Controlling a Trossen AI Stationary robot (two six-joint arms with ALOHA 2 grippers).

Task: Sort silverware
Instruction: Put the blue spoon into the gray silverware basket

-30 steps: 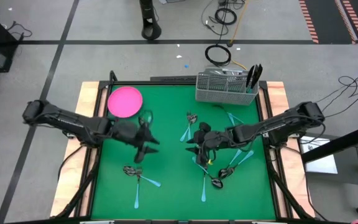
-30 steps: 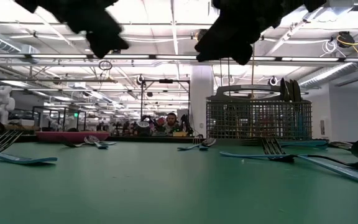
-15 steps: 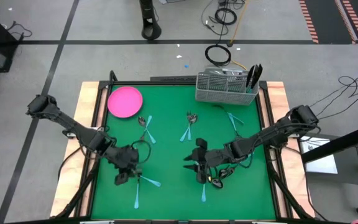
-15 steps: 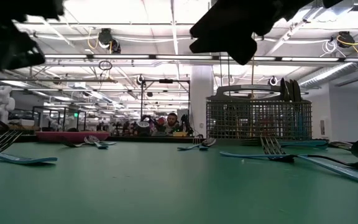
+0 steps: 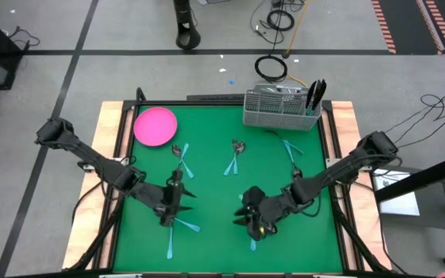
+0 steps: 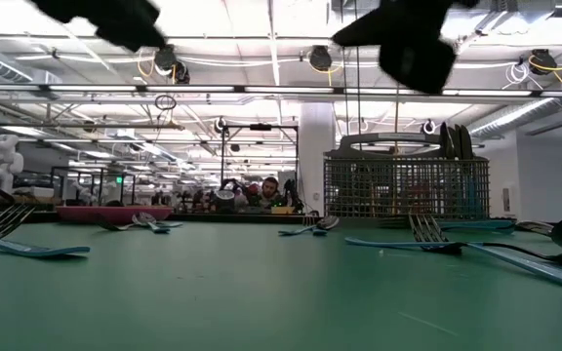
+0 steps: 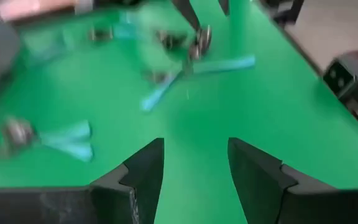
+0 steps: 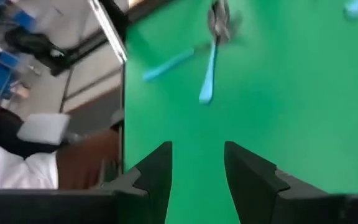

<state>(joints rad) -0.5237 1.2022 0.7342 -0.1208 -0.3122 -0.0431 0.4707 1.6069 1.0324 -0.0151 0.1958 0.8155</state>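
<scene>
- Green baize covers the worktop point(image 5: 207, 154), and most of the silverware point(image 5: 234, 158) is loose on it: one pair just below the pink plate point(image 5: 155, 126), one near the middle, more toward the right edge and along the near edge.
- Only a few dark handles stand in the wire-mesh caddy point(image 5: 280, 108) at the far edge, so I'd judge the sorting barely begun.
- A second ago both arms were nearer the middle; now both have pulled toward the near edge.
- Half a second ago the left pincer point(image 5: 170, 208) sat further left; it now hovers over the blue-handled pieces point(image 5: 182, 225) near the front, fingers point(image 7: 143, 171) apart with bare green between them, gripping nothing.
- Likewise the right pincer point(image 5: 255, 222) has moved nearer the front, above another blue-handled utensil point(image 5: 253, 243), jaws parted and empty.
- To my eye, that shift means each arm is lining up a fresh pick; nothing has been lifted yet.
</scene>
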